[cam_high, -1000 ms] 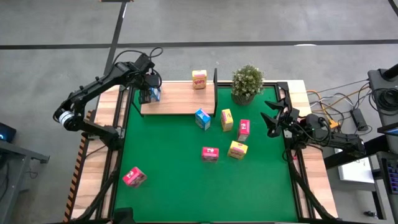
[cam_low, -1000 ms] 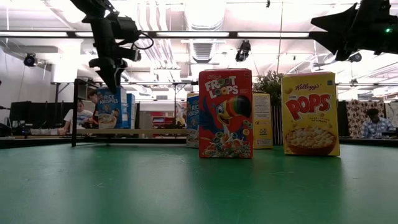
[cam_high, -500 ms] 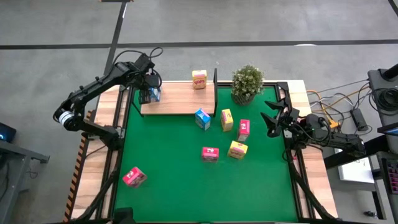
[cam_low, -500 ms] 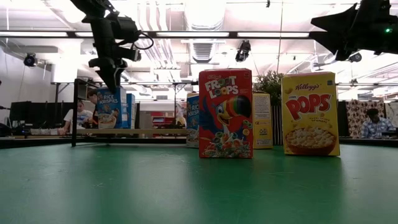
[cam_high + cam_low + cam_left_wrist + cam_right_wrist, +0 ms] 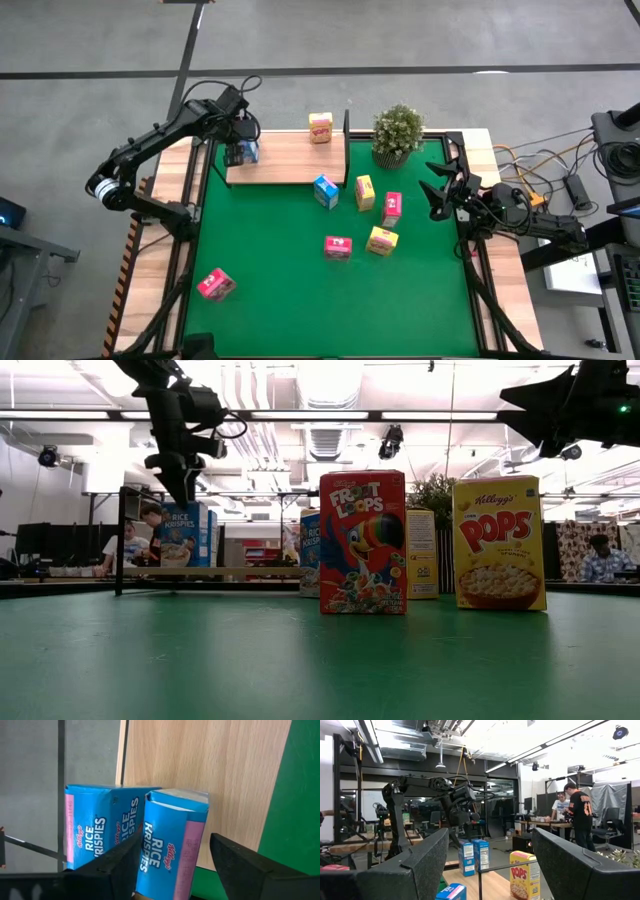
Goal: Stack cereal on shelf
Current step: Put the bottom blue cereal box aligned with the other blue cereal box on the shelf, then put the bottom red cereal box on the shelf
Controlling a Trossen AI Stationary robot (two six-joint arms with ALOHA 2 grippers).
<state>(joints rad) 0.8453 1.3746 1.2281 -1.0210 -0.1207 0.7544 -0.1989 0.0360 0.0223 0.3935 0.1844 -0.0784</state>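
Two blue boxes (image 5: 135, 850) by left end effector (image 5: 175, 862) fingers.

potted plant (image 5: 397, 132) at the green mat's (image 5: 280, 270) far edge — people (image 5: 579, 815) stand beyond.

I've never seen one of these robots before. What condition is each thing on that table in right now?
Left gripper: open, over the two blue boxes on the shelf.
Right gripper: open, waiting at the table's right edge.
Two blue boxes: upright, side by side on the shelf.
Yellow box on the shelf: upright.
Shelf: holds three boxes.
Six other boxes: scattered on the green mat.
Plant: upright.
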